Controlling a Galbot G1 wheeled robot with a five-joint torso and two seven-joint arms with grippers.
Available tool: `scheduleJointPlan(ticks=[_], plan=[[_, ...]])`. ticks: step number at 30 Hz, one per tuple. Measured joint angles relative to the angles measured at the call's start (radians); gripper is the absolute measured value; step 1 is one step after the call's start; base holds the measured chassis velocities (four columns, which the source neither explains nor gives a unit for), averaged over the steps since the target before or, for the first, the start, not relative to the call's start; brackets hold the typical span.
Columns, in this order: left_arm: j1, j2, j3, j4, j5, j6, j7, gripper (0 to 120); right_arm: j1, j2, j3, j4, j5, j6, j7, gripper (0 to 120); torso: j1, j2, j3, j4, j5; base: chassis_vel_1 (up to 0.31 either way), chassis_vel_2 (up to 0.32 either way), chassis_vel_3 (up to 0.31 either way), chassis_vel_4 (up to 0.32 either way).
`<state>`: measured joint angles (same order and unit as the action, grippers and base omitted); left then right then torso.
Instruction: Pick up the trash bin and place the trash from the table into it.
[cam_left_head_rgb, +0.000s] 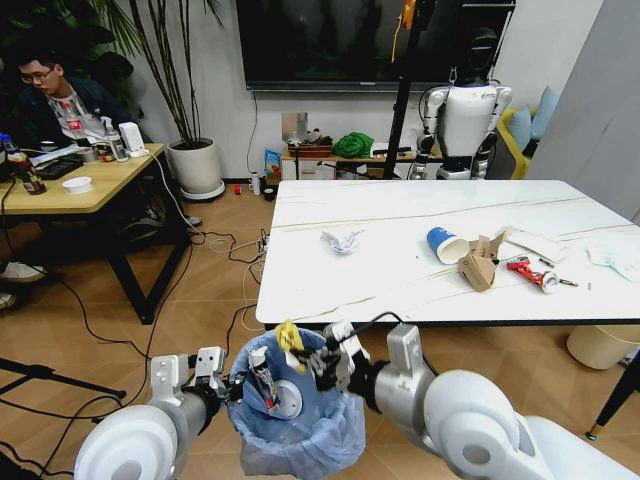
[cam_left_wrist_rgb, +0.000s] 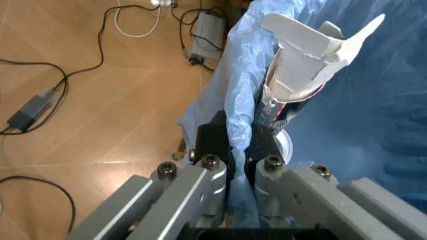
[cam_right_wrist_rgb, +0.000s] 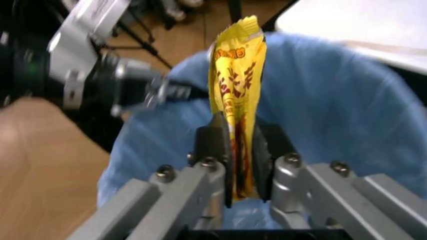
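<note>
Two grippers are busy at once, low in front of the table (cam_left_head_rgb: 400, 290). On the left, the left gripper (cam_left_wrist_rgb: 239, 150) has its jaws pinched tight on the rim and blue liner of the trash bin (cam_left_head_rgb: 300, 425), holding it steady on the floor just below the table's near edge, a sensible spot, since litter then has little way to travel. Inside sit a crumpled white carton (cam_left_wrist_rgb: 313, 55) and a round white lid (cam_left_head_rgb: 288, 398).

From the right, the right gripper (cam_right_wrist_rgb: 239, 150) is closed on a yellow wrapper (cam_right_wrist_rgb: 238, 100), which stands upright between the fingers directly over the bin's open mouth. By my reading this is the drop: the wrapper looks well inside the rim, so opening the jaws should let it fall in.

Room is tight here: the two grippers are near each other across the bin, and the table edge runs just beyond them. Left on the tabletop: a crumpled white paper (cam_left_head_rgb: 342, 240), a blue cup (cam_left_head_rgb: 446, 245), a torn cardboard box (cam_left_head_rgb: 480, 262), a red tube (cam_left_head_rgb: 530, 272) and white packets (cam_left_head_rgb: 612, 258) at the far right.
</note>
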<state>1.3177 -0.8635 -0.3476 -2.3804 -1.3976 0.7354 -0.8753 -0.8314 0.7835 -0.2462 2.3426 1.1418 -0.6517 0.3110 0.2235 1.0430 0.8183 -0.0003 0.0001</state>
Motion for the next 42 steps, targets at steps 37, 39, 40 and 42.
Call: scheduleJointPlan(ticks=[37,39,40,42], plan=[[0.021,-0.002,0.056,-0.018,0.026,0.0,0.014,0,0.41,0.227,0.159,-0.528,0.163,0.004,0.259,100,0.0,0.0,0.0,0.0001,-0.0002,0.0,0.0,0.0,0.0],[0.021,-0.002,0.058,-0.018,0.028,0.0,0.015,0,0.421,0.236,0.151,-0.546,0.159,0.004,0.262,100,0.0,0.0,0.0,0.0002,-0.0003,0.0,0.0,0.0,0.0],[0.02,0.0,0.062,-0.018,0.03,0.0,0.016,0,0.461,0.273,0.124,-0.614,0.142,0.008,0.267,100,0.0,0.0,0.0,0.0003,-0.0002,0.0,0.0,0.0,0.0],[0.014,0.006,0.062,-0.018,0.031,0.0,0.017,0,0.506,0.317,0.103,-0.692,0.13,0.014,0.27,100,0.0,0.0,0.0,0.0005,-0.0003,0.0,0.0,0.0,0.0]])
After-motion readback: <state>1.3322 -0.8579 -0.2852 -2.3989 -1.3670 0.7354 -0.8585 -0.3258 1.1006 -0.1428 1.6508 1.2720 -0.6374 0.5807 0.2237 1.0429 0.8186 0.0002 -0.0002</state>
